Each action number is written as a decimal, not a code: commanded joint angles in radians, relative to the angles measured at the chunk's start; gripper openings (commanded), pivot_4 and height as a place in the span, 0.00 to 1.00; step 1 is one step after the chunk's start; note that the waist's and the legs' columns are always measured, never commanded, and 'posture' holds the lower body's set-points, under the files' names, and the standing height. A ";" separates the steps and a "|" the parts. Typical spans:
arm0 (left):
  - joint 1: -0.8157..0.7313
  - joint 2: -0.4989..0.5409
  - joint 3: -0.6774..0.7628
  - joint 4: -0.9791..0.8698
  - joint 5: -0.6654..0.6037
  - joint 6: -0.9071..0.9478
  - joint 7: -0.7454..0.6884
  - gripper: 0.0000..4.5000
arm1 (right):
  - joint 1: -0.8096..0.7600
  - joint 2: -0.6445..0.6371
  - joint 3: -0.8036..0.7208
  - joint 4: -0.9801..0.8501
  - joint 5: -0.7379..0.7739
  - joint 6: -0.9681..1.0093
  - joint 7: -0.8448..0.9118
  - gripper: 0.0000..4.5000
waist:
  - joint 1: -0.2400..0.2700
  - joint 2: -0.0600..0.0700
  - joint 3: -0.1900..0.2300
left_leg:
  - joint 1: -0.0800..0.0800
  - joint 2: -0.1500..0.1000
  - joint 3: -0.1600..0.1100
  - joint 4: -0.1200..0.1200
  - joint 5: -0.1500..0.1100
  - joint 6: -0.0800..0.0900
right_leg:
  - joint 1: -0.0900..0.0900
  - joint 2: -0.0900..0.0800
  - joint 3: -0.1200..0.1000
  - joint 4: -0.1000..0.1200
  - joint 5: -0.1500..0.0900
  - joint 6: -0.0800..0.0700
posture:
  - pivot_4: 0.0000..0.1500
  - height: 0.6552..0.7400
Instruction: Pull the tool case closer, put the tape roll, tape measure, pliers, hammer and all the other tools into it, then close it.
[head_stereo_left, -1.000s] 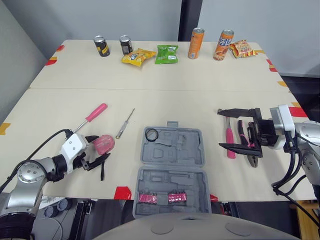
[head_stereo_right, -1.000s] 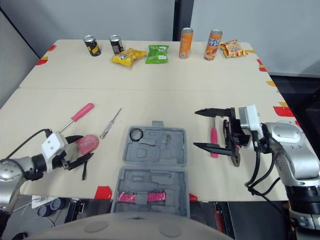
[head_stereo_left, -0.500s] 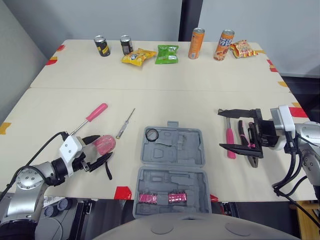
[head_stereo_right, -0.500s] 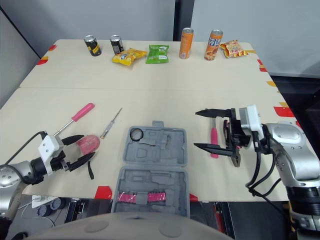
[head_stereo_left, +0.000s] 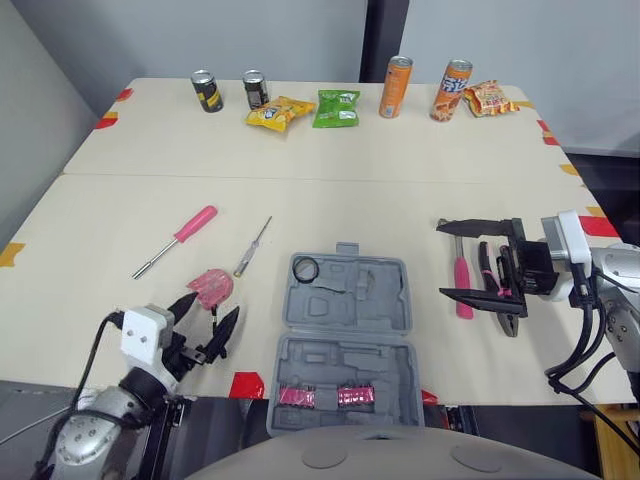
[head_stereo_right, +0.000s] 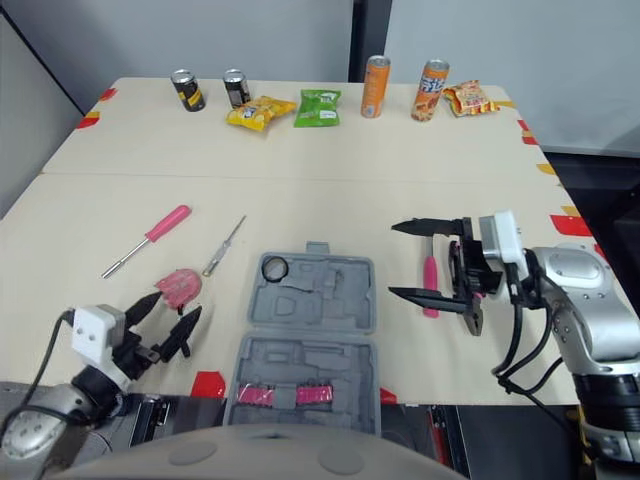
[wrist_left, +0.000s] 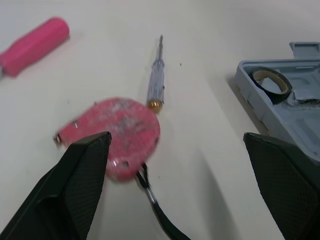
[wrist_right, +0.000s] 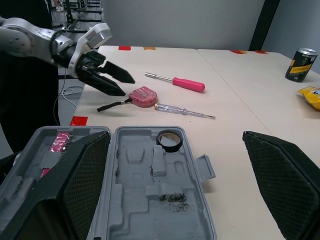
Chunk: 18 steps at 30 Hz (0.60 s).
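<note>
The grey tool case lies open at the table's front edge, with the tape roll in its far half. The pink tape measure rests on the table left of the case. My left gripper is just on the near side of it, open and empty. The left wrist view shows the tape measure a little ahead of the fingers. A pink-handled tool and the pliers lie right of the case. My right gripper hangs open over them.
A pink screwdriver and a thin screwdriver lie on the left beyond the tape measure. Several cans and snack bags line the table's far edge. Red tape marks the front edge near the case.
My left gripper has drawn back toward the front edge, off the tape measure it had straddled; the tape measure stays on the table. The right arm has not moved.
</note>
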 joint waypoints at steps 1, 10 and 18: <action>0.044 -0.050 -0.037 -0.085 0.047 0.064 0.117 0.99 | -0.013 -0.012 -0.023 0.001 0.012 -0.009 0.012 1.00 | 0.000 0.000 0.000 | 0.000 0.000 0.000 0.000 0.000 0.000 | 0.000 0.000 0.000 0.000 0.000 0.000 | 1.00 1.00; -0.053 -0.103 -0.093 -0.046 0.175 0.192 0.300 0.99 | -0.025 -0.015 -0.016 0.009 0.007 -0.010 0.021 1.00 | 0.001 0.002 0.000 | 0.000 0.000 -0.001 0.000 0.000 0.000 | 0.000 0.000 0.000 0.000 0.000 0.000 | 1.00 1.00; -0.109 -0.098 -0.087 -0.018 0.186 0.237 0.320 0.88 | -0.030 -0.011 -0.014 0.014 -0.001 -0.016 0.022 1.00 | 0.001 0.006 -0.002 | 0.000 -0.001 0.000 0.000 0.000 0.000 | 0.000 0.001 0.001 -0.001 0.000 0.000 | 1.00 1.00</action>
